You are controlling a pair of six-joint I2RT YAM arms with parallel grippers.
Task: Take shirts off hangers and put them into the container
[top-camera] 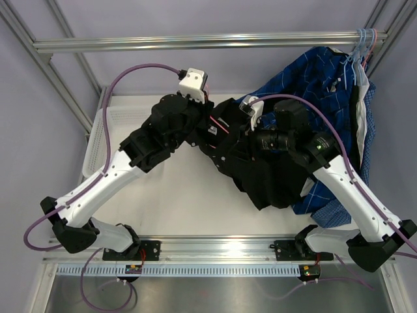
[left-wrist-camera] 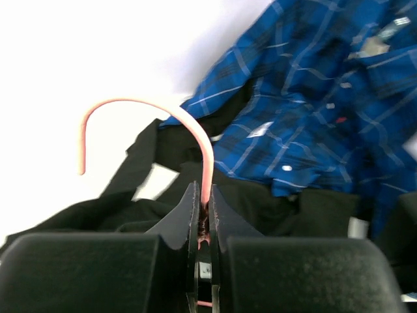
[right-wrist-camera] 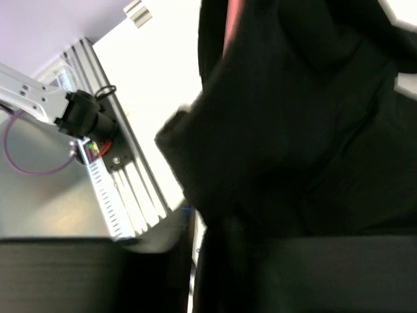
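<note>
The left fingers [left-wrist-camera: 186, 218] pinch the neck of a pink hanger [left-wrist-camera: 195, 130] over a black shirt [top-camera: 260, 176] heaped on the surface [top-camera: 182, 208] beside hanging plaid shirts [top-camera: 313, 78]; the right fingers [right-wrist-camera: 212, 261], buried in black cloth, cannot be read.

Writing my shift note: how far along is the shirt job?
Done: nothing visibly; the basket's exposed part holds no shirt. In hand: the left pincer is shut on a pink hanger inside the black shirt. Left: plaid shirts at the rail.

white table [top-camera: 182, 202], black shirt [top-camera: 267, 182], lattice basket [top-camera: 127, 116]
</note>
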